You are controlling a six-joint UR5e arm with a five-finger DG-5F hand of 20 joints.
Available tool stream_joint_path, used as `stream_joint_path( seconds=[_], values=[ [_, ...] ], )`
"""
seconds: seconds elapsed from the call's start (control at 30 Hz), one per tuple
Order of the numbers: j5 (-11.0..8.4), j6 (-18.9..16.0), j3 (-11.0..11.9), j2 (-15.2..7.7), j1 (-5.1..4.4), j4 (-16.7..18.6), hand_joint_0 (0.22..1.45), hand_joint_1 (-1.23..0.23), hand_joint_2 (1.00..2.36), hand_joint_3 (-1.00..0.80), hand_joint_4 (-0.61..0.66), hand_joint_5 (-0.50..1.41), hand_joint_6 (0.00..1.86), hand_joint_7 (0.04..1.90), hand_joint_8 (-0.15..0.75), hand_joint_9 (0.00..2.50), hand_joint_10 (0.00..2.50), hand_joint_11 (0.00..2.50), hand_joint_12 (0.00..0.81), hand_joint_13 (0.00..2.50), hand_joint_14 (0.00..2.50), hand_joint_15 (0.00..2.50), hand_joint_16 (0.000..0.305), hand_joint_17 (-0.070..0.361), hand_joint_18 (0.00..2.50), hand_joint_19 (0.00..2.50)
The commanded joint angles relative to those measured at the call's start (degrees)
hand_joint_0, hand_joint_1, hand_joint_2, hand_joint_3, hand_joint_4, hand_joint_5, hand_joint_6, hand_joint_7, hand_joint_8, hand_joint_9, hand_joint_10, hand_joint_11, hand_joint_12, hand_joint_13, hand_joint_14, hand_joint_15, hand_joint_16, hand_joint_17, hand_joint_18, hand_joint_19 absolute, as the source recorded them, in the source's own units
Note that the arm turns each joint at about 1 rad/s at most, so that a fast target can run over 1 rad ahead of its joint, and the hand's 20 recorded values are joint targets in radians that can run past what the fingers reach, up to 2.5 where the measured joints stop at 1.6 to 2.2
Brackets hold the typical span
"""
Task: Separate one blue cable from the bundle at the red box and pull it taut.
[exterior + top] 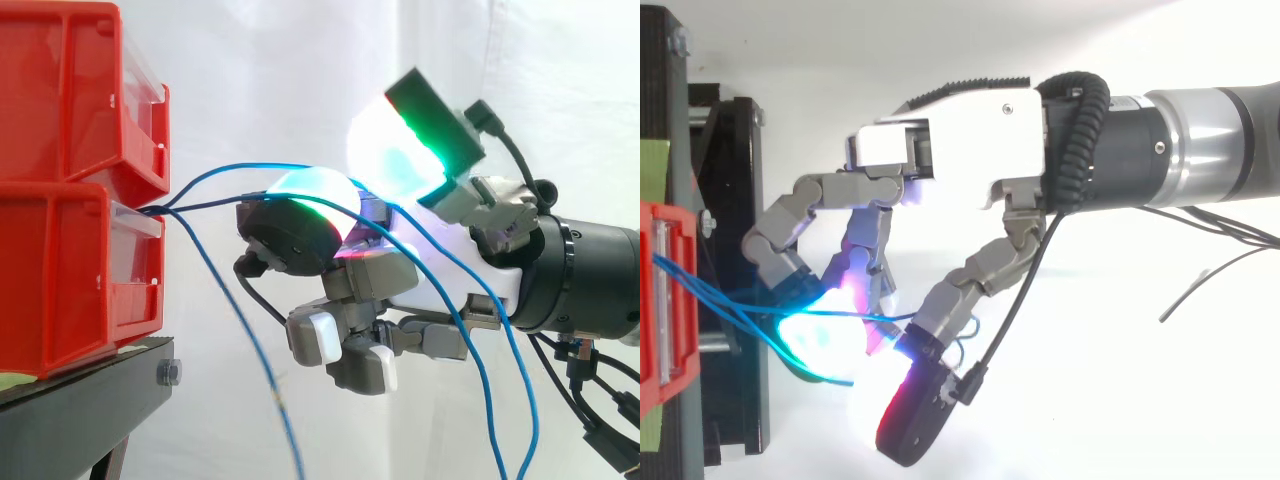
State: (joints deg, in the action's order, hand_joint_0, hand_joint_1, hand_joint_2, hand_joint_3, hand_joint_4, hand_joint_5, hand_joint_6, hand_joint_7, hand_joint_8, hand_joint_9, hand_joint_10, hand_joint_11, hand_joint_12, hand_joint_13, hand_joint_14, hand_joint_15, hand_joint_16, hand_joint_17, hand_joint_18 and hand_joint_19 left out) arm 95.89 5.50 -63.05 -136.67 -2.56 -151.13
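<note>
A: From the side: finds the hand [400,275] amid blue cables [250,165] trailing from the red box [80,250]; impossible to tell whether gripping any.
B: From above: shows those cables crossing beside it. Risks dragging two together, or slipping off one, given the tangle.

Enters from R edge in both views w/ arm [1215,125] approx level, no visible bend. Shows silver section in top view, then dark cylindrical wrist [585,270] toward the front. Carries hand [960,150] on flange, pointing L, fwd of wrist. Turns white side edge of hand up to overhead cam; presents palm side in side view.
</note>
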Motion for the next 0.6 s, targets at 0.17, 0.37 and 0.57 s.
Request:
stream_joint_path(
  seconds=[0.17, 0.37, 0.57],
  values=[
    [0.0, 0.04, -0.05, 0.0, 0.01, -0.04, 0.51, -0.48, 1.0, -0.5, 0.21, -0.12, 0.81, 1.26, 0.423, 1.24, 0.02, 1.04, 0.452, 1.02, 0.02, 0.64, 0.062, 0.139, 1.17, 0.77],
    [-0.27, -0.05, 0.03, 0.0, 0.1, -0.3, 0.63, -0.45, 1.0, -0.49, 0.18, -0.12, 0.78, 1.3, 0.398, 1.24, 0.02, 1.03, 0.434, 1.01, 0.02, 0.66, 0.057, 0.128, 1.12, 0.85],
    [-0.09, -0.05, 0.03, 0.0, 0.36, -0.48, 0.61, -0.5, 1.02, -0.29, 0.19, -0.13, 0.74, 1.31, 0.405, 1.21, 0.02, 1.01, 0.444, 1.01, 0.02, 0.67, 0.058, 0.131, 1.11, 0.87]
  ],
)
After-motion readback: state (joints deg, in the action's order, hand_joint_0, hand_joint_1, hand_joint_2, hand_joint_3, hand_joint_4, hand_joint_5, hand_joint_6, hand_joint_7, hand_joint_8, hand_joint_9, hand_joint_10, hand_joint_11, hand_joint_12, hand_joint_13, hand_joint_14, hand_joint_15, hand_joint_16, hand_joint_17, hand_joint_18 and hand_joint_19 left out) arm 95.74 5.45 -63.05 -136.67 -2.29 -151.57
